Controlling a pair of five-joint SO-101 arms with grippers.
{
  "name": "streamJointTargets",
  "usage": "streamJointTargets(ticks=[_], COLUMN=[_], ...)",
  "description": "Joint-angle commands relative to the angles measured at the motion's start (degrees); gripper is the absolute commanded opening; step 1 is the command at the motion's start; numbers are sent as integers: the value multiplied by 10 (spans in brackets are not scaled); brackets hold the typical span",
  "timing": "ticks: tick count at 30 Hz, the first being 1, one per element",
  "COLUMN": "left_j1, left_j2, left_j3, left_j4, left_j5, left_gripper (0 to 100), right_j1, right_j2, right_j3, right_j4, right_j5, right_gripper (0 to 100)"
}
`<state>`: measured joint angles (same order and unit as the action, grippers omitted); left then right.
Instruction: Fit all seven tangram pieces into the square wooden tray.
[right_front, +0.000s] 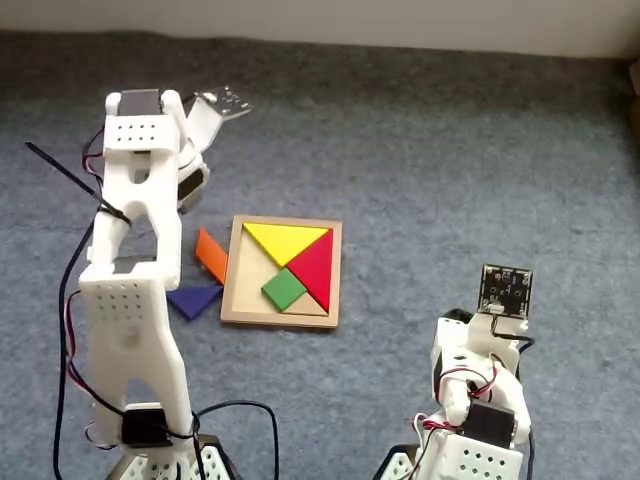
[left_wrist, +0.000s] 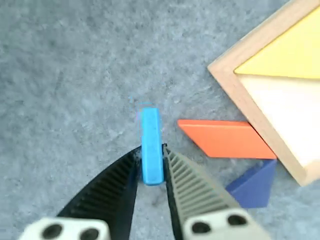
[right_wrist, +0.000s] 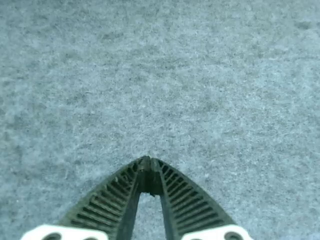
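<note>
Centrally, the wooden tray (right_front: 232, 272) holds a yellow triangle (right_front: 285, 241), a red triangle (right_front: 315, 265) and a green square (right_front: 284, 289). An orange parallelogram (right_front: 210, 254) and a dark blue triangle (right_front: 195, 298) lie just left of it. The left claw (left_wrist: 151, 150) pinches a light blue piece (left_wrist: 151, 132) edge-on. The right claw (right_wrist: 150, 165) is closed and empty.

Looking down from above, the left arm (right_front: 135, 290) lies just left of the orange piece (right_front: 211, 255) and the dark blue triangle (right_front: 195, 298). In the left wrist view, the light blue piece (left_wrist: 151, 145) in the left hand (left_wrist: 151, 152) stands edge-on, so its outline can't be told. The wooden tray (left_wrist: 248, 112) and its yellow piece (left_wrist: 285, 55) run off that picture's edge.
</note>
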<state>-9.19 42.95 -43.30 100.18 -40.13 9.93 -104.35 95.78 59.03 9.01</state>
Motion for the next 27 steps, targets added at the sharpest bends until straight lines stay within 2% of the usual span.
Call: streamJointTargets(ticks=[1,14,21,27], left_j1=[38,162,176,180], left_j2=[-92,-330,-340,-340], left_j3=[71,412,471,519], left_j4=[9,7,6,-60], left_j5=[-4,-214,-314,-332], left_gripper=[5,5,5,7], right_j1=[6,7,7,7], right_j2=[-8,-8,-8,-8], right_j3=[62,62,62,62], right_j4=[-12,-12,-12,-12], right_j5=[-4,-4,-4,-4], right_gripper=[6,6,6,6])
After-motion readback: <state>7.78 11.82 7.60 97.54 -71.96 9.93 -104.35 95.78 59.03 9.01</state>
